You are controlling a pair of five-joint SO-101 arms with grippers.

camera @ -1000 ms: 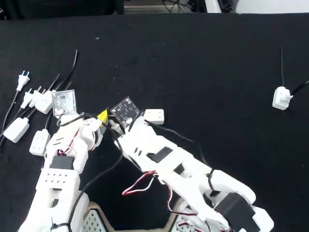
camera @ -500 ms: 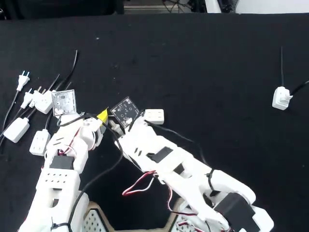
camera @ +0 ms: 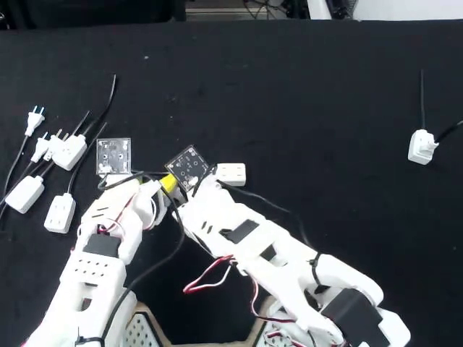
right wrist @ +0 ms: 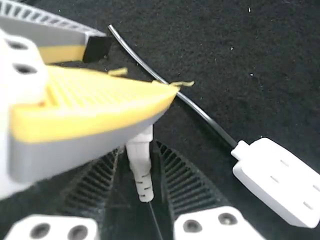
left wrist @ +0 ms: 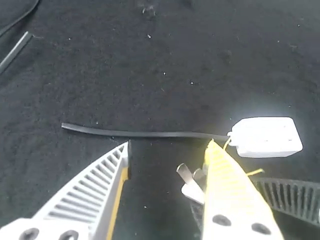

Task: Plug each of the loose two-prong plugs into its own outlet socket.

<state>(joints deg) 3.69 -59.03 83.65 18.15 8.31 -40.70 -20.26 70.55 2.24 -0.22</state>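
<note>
1. right gripper (right wrist: 140,150): closed on a white two-prong plug (right wrist: 140,175); the plug sits lengthwise between the two dark ribbed fingers, near the middle of the table (camera: 289,87), left of centre.
2. two-prong plug, from the left wrist view: its metal prongs (left wrist: 189,181) stick out just beside the yellow finger (left wrist: 230,195) of the left gripper (left wrist: 167,147); whether they touch that finger cannot be told.
3. left gripper: open, fingers spread wide and holding nothing; in the high view it lies (camera: 163,184) just left of the right gripper, its yellow finger crossing over the held plug.
4. outlet socket (left wrist: 267,137): white, flat on the cloth, just right of both grippers (camera: 231,173); close to the plug but apart from it, slots visible on its top face (right wrist: 277,185).
5. cord (left wrist: 145,133): black, running left from the socket and ending in a cut tip.
6. loose plugs (camera: 69,152): a white cluster at the far left, with black leads.
7. spare sockets (camera: 25,194): two white ones, nearer than that cluster.
8. lone white piece (camera: 419,147): at the right edge, black leads attached; plug or socket cannot be told.
</note>
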